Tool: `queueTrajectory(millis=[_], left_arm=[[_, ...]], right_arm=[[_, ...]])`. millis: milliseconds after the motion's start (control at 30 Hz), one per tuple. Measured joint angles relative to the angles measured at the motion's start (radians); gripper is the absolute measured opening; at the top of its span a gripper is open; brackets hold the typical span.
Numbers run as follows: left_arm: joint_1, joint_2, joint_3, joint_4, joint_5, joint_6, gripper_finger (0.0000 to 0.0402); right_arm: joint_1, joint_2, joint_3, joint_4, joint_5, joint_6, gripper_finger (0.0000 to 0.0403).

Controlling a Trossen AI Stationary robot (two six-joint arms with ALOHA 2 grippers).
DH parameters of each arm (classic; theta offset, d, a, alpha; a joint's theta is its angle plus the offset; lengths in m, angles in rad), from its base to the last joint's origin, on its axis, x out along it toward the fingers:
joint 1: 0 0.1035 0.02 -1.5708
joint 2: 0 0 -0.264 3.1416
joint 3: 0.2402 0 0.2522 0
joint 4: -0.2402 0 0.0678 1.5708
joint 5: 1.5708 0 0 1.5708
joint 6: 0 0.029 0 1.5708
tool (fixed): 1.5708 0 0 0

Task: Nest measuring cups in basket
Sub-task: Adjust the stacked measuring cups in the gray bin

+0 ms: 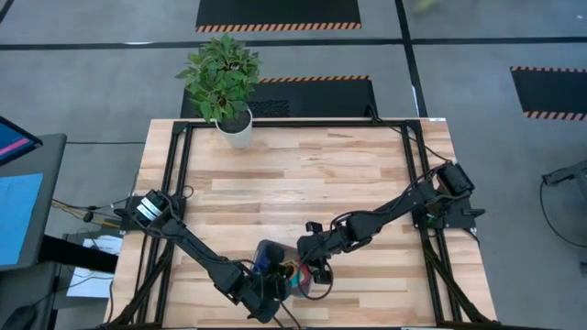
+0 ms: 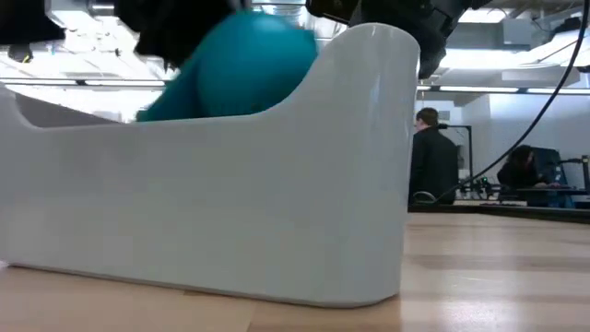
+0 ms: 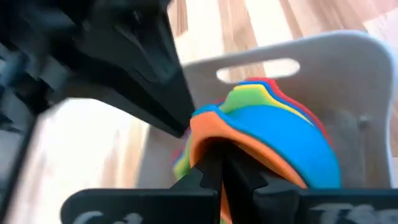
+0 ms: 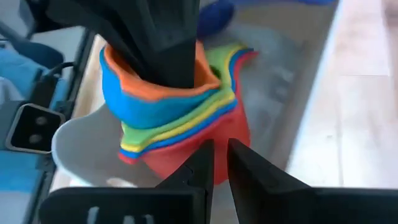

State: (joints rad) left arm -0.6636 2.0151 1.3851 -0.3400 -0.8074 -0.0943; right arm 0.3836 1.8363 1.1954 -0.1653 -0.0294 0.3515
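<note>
Tabletop basket (image 3: 348,74): nested cups (image 3: 280,130) touching left pincer (image 3: 221,171), shut

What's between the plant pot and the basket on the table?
Only bare wooden table between the plant pot and the basket, as the high view shows.

Potted green plant (image 1: 222,75) in white pot (image 1: 236,131) at wooden table's (image 1: 303,179) far edge; two people (image 2: 431,152) in room behind
</note>
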Motion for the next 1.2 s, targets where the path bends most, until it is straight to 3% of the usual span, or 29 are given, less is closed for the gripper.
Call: queueTrajectory(millis=[300, 867, 1200], left_arm=[[0.032, -0.004, 0.033, -0.059, 0.078, 0.007, 0.0000], [-0.005, -0.002, 0.096, -0.110, 0.160, -0.031, 0.0000], [-0.006, -0.002, 0.111, -0.151, 0.301, -0.084, 0.0000]], right_arm=[[0.002, 0.001, 0.002, 0.039, -0.098, 0.050, 0.0069], [-0.022, 0.001, 0.003, 0.006, -0.073, 0.031, 0.0069], [-0.021, 0.001, 0.003, -0.006, -0.071, 0.030, 0.0069]])
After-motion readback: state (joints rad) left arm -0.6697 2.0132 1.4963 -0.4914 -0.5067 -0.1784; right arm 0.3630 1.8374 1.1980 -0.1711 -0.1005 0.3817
